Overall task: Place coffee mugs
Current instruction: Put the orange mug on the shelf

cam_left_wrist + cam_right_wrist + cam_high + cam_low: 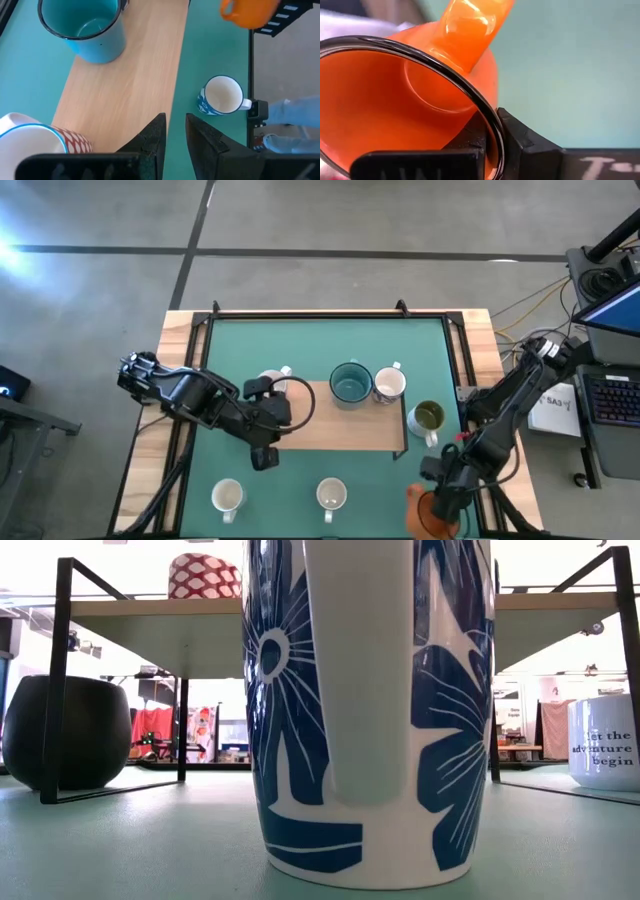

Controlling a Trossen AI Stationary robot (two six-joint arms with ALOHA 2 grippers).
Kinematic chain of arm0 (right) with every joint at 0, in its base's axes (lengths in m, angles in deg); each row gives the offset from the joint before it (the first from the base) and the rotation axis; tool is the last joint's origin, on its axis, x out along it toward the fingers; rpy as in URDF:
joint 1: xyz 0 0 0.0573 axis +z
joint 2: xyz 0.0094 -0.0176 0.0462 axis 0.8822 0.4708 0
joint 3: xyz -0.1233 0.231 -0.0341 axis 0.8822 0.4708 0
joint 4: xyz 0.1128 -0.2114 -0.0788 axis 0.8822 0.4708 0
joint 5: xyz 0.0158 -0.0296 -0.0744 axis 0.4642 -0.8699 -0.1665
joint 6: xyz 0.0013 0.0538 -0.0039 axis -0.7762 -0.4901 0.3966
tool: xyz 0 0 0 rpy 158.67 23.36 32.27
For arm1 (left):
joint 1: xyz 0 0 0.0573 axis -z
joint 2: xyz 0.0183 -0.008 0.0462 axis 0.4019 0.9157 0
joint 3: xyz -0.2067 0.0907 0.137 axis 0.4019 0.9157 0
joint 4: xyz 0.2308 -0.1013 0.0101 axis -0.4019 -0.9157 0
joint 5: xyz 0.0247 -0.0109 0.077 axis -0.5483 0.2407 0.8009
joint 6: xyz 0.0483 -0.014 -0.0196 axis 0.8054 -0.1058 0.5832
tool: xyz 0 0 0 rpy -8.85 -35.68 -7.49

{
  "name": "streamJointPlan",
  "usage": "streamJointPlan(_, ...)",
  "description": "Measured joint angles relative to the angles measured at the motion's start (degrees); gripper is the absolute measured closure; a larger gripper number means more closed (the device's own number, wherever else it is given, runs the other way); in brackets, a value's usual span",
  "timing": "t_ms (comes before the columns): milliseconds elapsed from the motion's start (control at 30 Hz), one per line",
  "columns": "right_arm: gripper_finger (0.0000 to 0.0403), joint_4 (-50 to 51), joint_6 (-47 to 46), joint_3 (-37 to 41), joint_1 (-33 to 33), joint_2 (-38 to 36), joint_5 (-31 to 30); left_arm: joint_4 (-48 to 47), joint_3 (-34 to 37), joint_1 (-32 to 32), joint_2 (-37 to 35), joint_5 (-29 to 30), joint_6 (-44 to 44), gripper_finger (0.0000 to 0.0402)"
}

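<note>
Your right end effector is clenched on the orange mug's rim at the counter's near right corner, the wooden board lying up-left.

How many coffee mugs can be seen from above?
7: three on the wooden board, an olive one beside it, two white near the front edge, orange one in the right gripper. Arms may hide another.
</note>
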Motion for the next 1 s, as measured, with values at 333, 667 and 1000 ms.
streamJointPlan(333, 0.0388, 10.3, 12.9, -15.8, -3.0, 2.3, -3.0, 0.2, 0.1, 0.0, 0.0, 0.0, -1.5, 0.0346)
streamJointPlan(667, 0.0389, 17.1, 25.6, -28.4, -12.0, 7.8, -3.5, 0.2, 0.1, 0.0, 0.0, 0.0, -1.7, 0.0346)
streamJointPlan(1000, 0.0389, 24.8, 37.7, -39.9, -20.2, 13.6, -3.3, 0.2, 0.1, 0.0, 0.0, 0.0, -1.7, 0.0346)
